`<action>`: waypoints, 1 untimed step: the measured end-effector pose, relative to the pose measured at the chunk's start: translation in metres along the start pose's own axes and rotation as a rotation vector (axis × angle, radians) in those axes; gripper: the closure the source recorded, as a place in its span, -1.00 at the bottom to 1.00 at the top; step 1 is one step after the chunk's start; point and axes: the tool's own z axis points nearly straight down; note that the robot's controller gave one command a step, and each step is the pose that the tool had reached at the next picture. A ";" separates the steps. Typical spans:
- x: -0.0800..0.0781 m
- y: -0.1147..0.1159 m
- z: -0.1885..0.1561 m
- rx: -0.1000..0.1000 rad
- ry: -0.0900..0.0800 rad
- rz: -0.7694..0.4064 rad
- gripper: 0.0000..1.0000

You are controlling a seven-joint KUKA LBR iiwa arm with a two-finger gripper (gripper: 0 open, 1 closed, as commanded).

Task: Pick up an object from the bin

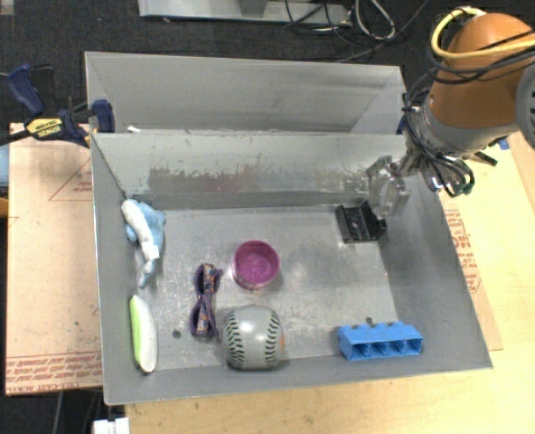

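My gripper hangs at the back right of the bin, close to the rear wall. Just below and left of it lies a small black rectangular block on the bin floor; whether the gripper touches it I cannot tell. A pink round cup stands near the middle of the bin, well left of the gripper. At the front right lies a blue block with several holes.
A grey-white baseball rests at the front centre, with purple toy glasses beside it. Along the left wall lie a pale blue and white toy and a white-green tube. The arm enters from the right.
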 end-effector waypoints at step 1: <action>0.003 -0.028 0.027 -0.001 0.005 0.000 1.00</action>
